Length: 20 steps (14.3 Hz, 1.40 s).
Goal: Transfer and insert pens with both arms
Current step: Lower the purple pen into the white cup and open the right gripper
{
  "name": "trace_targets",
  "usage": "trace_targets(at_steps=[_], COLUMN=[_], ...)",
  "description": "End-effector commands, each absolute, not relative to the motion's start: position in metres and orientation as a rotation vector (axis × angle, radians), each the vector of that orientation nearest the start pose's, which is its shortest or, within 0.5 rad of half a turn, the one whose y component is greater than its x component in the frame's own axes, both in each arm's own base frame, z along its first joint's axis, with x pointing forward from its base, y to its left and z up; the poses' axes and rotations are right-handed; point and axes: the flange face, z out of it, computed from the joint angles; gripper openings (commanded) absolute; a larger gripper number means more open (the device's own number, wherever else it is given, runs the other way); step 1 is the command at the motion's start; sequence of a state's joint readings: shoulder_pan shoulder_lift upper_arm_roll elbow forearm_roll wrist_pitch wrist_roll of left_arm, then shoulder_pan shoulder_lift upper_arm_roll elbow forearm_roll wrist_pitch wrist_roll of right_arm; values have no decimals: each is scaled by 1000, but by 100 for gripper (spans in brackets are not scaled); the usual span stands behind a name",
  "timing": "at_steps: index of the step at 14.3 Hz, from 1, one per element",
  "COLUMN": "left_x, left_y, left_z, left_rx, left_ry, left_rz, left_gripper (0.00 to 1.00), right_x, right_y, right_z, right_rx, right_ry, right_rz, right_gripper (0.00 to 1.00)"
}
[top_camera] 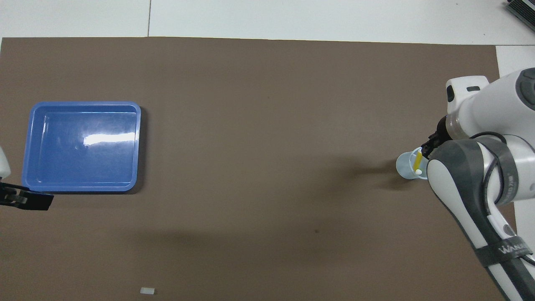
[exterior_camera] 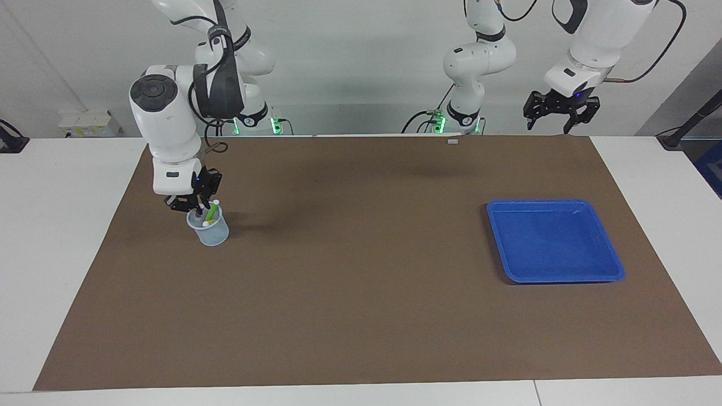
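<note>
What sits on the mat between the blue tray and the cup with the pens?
Nothing: between the blue tray and the cup both views show only bare brown mat, crossed by arm shadows.

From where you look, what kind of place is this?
Probably a robotics lab: two white arms mounted at a table with a brown mat, beside a bare wall and cables; a blue tray set out.
</note>
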State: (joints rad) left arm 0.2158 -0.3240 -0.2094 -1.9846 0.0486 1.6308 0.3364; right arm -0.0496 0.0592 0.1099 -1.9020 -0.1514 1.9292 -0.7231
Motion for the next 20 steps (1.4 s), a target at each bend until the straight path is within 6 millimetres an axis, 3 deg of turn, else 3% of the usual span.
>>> trace_targets(at_steps=[1,3,7,9,12,16,20], left_x=[454,457,461,463,469,480,491], left_y=[10,17,25,25,23,9,-1], left_z=[594,595,597,598,603,614,629], left_rx=[-2956,-2955,-2962,-2964,-2996,-3091,-3156], left_ry=[487,473,437,426,342,136,5], left_rz=[38,11,-8,-19,-35,-89,-123], left_gripper=[97,100,100,100,100,100,100], right_x=[562,562,558,545,516,489,485], right_y=[17,12,18,19,21,43,71], right_z=[469,478,563,602,635,647,648], right_rx=[-2985,-2994,-2984,-3028,-3050,-3106,-3111], right_ry=[-1325,-1314,-1221,-1068,-956,-457,-384], right_rz=[107,100,8,34,48,140,144], right_gripper=[100,100,100,100,100,100,100])
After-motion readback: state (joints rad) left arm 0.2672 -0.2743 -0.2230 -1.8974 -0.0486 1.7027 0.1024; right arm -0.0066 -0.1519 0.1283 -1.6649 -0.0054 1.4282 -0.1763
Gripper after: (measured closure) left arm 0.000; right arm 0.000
